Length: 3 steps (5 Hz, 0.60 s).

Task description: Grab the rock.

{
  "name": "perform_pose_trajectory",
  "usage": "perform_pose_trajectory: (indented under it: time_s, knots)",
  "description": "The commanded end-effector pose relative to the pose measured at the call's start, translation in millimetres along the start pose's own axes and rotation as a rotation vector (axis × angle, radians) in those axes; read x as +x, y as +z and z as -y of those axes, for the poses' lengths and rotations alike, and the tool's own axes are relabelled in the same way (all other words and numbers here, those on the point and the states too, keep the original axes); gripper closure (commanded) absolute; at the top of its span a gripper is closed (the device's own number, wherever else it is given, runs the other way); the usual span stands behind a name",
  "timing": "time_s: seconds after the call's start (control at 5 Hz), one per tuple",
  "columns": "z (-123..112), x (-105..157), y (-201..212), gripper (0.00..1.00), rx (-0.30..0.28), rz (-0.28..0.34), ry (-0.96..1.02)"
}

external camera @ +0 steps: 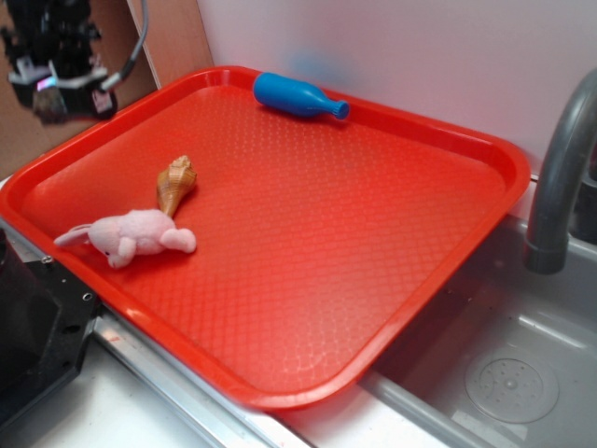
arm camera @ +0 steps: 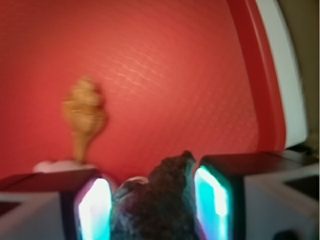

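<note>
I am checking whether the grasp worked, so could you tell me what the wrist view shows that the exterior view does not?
Only the wrist view shows the rock, dark and lumpy, between the gripper's fingers.

Only the exterior view shows the blue bottle lying at the tray's far edge, the grey faucet and the sink; there the gripper is up at the top left, its contents unclear.

Both show the red tray, the tan seashell and the pink plush toy.

One rock (arm camera: 155, 200), shell (external camera: 175, 183), plush (external camera: 131, 234), bottle (external camera: 298, 96).
</note>
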State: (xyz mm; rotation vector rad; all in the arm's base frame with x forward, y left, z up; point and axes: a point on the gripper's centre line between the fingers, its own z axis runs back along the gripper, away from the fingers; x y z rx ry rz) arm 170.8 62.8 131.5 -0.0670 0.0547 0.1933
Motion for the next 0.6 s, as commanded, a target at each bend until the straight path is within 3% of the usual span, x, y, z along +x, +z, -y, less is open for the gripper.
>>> perform_pose_trajectory:
  time_s: [0.0,0.2,0.4]
  knots:
    - [67.6,64.1,60.5,1.0,0.083,0.145,-0.178]
    - [88.0,73.1,70.7,1.0,0.114,0.184,-0.234]
    - [86.3,68.0,67.3,1.0,0.117,0.182,-0.24]
